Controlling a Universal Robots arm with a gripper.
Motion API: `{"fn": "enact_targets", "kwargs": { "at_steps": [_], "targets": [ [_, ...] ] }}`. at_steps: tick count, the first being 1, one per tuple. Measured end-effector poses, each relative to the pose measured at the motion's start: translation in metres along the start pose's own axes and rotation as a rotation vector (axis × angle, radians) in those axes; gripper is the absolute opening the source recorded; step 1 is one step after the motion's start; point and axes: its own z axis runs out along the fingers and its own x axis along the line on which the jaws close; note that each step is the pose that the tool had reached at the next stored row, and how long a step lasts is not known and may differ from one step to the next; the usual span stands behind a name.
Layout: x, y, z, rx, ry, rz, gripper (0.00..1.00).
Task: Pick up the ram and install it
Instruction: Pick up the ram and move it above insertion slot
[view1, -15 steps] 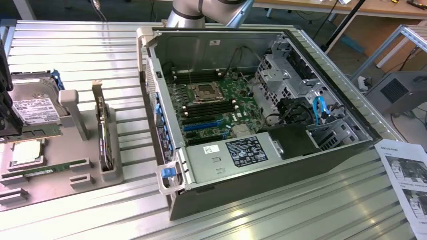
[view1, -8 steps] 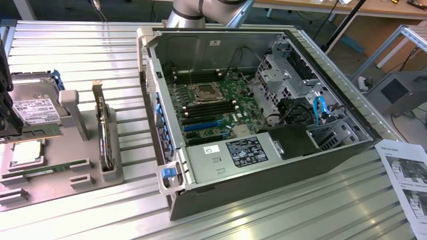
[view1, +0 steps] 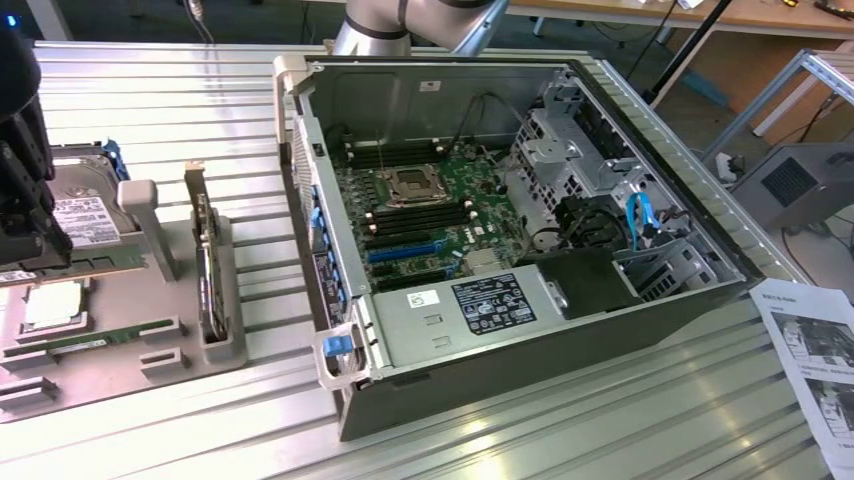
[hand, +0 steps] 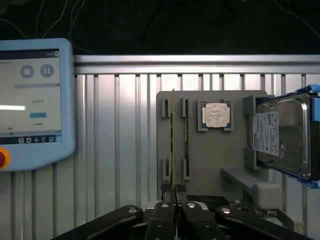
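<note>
Ram (hand: 172, 135) being pinched on its thin edge, standing upright rather than lying flat. Working over the ribbed metal table (view1: 160, 100), with the open computer case (view1: 534, 365) sitting toward the exterior view's right and baring its motherboard (view1: 461, 190) and black memory slots (view1: 400, 215). Hovering well apart from that case, over the grey parts tray (hand: 220, 160) toward the exterior view's left, near the propped hard drive (hand: 280, 132). Clamping the green stick in the gripper (hand: 173, 189), fingers pressing together with only the board between them. Running the stick's long axis straight out from between the fingertips, parallel to the second green stick (hand: 186, 135) resting just beside it in the neighbouring holders, with the square silver processor chip (hand: 216, 115) lying just beyond that. Not showing clearly whether sitting in its own holders or riding just clear of them.
</note>
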Motion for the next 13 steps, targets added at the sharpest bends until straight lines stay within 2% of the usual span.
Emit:
{"fn": "enact_targets", "kwargs": {
  "at_steps": [13],
  "targets": [
    [0.000, -0.0289, -0.0014, -0.0010, 0.0000, 0.000, 0.12]
  ]
}}
